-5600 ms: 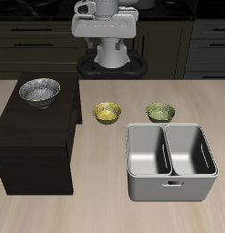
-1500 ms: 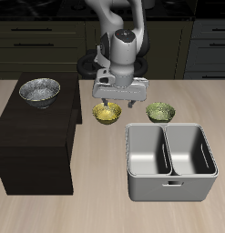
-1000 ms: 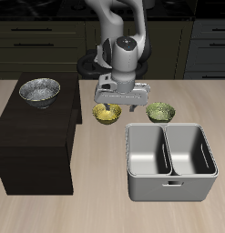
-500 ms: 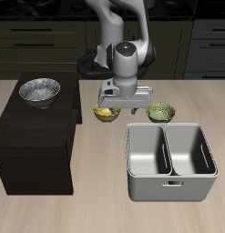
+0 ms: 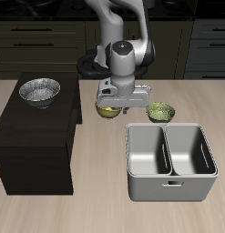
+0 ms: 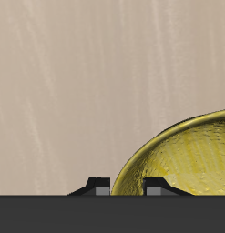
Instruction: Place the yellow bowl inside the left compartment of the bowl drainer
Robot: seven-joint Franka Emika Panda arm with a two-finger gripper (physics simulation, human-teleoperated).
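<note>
Pale wood tabletop (image 5: 96,205), dark cabinets behind. Grasp step: gripper (image 5: 108,107) low over yellow bowl (image 5: 107,113), just behind bowl drainer (image 5: 170,161); fingers closed on rim. Next: lift, carry to left compartment.

I see the yellow bowl (image 6: 191,159) gold with a pebbled glossy inside, the bowl drainer (image 5: 170,161) plain grey, the worktop (image 5: 105,200) pale wood-grain.
</note>
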